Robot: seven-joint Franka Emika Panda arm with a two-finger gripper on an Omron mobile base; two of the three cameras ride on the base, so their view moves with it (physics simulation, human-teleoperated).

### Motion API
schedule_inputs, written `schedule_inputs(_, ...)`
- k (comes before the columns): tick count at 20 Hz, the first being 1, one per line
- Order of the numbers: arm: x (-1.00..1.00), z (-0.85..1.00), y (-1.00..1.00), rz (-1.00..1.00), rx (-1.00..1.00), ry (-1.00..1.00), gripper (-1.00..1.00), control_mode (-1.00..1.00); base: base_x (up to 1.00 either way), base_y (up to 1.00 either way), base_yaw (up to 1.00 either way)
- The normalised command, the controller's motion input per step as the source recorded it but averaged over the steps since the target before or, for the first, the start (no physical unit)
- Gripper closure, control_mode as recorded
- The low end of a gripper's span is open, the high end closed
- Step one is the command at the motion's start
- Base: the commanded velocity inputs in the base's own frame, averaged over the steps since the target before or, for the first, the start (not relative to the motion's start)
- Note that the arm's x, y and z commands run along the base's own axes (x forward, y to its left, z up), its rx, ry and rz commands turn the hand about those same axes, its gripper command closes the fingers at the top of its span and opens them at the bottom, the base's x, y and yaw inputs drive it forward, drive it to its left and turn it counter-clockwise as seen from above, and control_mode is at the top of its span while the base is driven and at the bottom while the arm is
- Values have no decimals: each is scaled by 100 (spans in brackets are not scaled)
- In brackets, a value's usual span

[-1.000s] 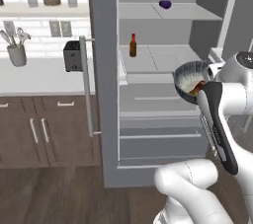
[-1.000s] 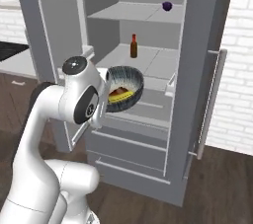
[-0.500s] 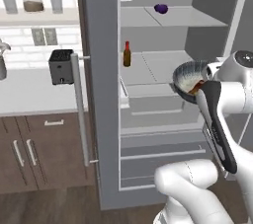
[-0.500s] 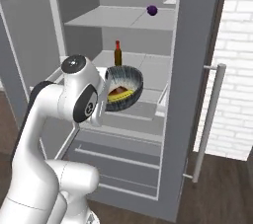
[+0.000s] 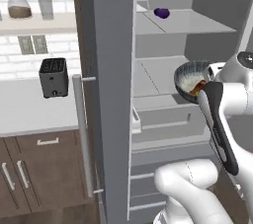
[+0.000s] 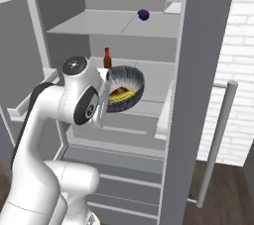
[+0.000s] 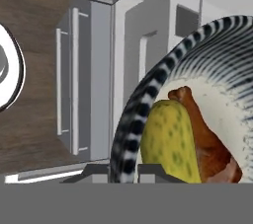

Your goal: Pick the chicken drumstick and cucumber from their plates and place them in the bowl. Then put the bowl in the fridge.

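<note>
base rolled left, fridge (image 6: pixel 208 45) nearer | hand (image 7: pixel 123 168) clamps bowl (image 6: pixel 130 78) rim; cucumber (image 7: pixel 170 139), drumstick (image 7: pixel 205 139) inside

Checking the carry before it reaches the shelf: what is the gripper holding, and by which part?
The gripper holds the bowl by its rim, with the cucumber and chicken drumstick inside.

We see the open fridge (image 6: pixel 208 45) with pale grey inner shelves. On the upper shelf (image 6: pixel 104 27) lies a small dark purple object (image 6: pixel 143 15), alone near the back. On the middle shelf (image 6: pixel 156 73) a small red-brown bottle (image 6: pixel 106 58) stands upright. Beside the fridge, we see a pale counter (image 5: pixel 29 104) carrying a dark toaster (image 5: pixel 53 77); a wall shelf (image 5: pixel 34 23) above bears a jar (image 5: pixel 20 6) and a grey cup (image 5: pixel 45 4).
</note>
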Motion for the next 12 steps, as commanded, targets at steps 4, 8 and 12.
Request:
schedule_inputs(4, 0, 0, 0, 0, 0, 0, 100, 100, 97, 0, 0)
schedule_inputs(8, 63, -20, 0, 0, 2, 0, 100, -100, 25, 0, 0)
schedule_inputs(12, 96, -44, 0, 1, 6, 0, 100, -100, 0, 0, 0)
